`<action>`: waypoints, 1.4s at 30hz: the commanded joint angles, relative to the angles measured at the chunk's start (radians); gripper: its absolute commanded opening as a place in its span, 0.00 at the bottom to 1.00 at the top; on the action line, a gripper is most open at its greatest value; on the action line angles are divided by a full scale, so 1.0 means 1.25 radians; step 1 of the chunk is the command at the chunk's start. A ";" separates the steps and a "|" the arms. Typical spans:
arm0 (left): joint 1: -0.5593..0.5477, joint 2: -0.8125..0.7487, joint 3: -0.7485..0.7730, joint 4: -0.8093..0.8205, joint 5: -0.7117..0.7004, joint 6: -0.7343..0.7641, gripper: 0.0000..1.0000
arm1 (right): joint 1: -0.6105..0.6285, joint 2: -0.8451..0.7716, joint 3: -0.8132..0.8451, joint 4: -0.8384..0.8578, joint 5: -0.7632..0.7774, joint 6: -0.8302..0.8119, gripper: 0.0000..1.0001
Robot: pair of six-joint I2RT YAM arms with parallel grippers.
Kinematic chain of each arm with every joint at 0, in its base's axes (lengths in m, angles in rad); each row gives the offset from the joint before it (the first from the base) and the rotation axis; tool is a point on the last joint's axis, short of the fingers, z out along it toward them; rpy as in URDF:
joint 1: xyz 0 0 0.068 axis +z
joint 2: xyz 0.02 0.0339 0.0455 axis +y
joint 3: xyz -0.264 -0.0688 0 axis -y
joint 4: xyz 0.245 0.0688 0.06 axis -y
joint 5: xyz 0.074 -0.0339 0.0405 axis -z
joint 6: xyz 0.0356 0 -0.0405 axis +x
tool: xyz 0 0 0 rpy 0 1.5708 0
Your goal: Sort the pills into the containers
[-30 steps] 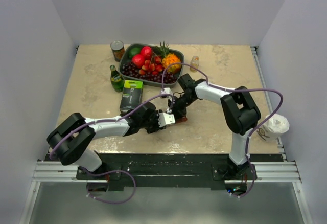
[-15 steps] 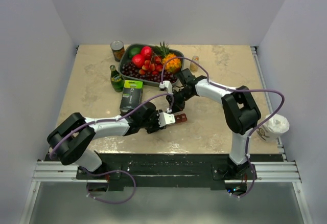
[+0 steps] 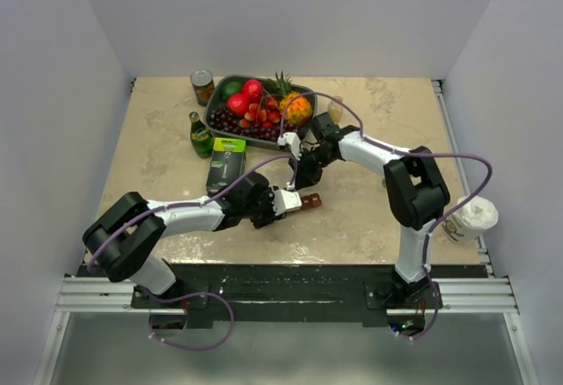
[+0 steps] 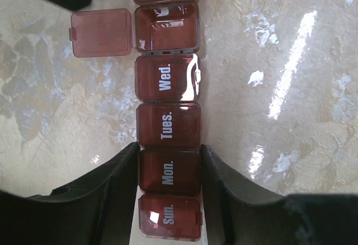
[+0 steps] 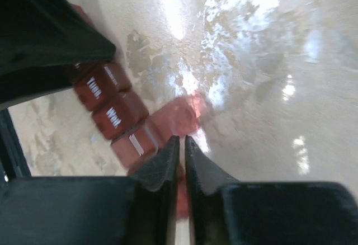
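- The pill organiser (image 3: 308,200), a dark red strip of small day-marked compartments, is lying flat on the marble-patterned surface (image 3: 158,139) near the middle, in front of the two arm bases
- In the left wrist view the strip (image 4: 168,122) is running straight away from the camera, with Sun., Mon., Tues. and Wed. showing closed lids
- The compartment just past Wed. is standing open, its lid (image 4: 100,32) swung flat out to one side; something pale is showing inside, but I cannot tell what it is
- The left gripper (image 4: 169,150) is clamping the strip across its width, its fingers (image 4: 120,183) pressing both long sides at the Mon. compartment
- The right gripper (image 5: 182,140) is hanging above the open compartment and its lid, its fingers (image 5: 159,166) sitting only a narrow slit apart with nothing showing between them
- In the overhead view the right gripper (image 3: 303,170) is pointing down just behind the strip, close to the left gripper (image 3: 286,202)
- A black-and-green box (image 3: 227,165) is lying to the left of the strip, well apart from it
- Farther back a green bottle (image 3: 201,134), a can (image 3: 202,86) and a small jar (image 3: 335,108) are standing around a fruit tray (image 3: 212,111)
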 commanded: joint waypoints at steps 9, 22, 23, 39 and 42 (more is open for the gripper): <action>0.039 0.040 0.100 -0.034 -0.008 -0.180 0.22 | -0.143 -0.286 0.006 -0.037 0.025 -0.056 0.49; 0.074 -0.184 0.065 0.003 0.003 -0.221 0.78 | -0.382 -0.536 -0.140 0.011 0.175 0.015 0.98; 0.074 -0.197 0.064 0.003 0.001 -0.220 0.78 | -0.393 -0.542 -0.143 0.013 0.199 0.033 0.98; 0.076 -0.429 0.007 0.021 -0.063 -0.179 0.90 | -0.489 -0.504 -0.215 0.009 0.352 0.051 0.99; 0.075 -0.428 0.011 0.016 -0.057 -0.179 0.90 | -0.488 -0.473 -0.215 -0.010 0.359 0.040 0.99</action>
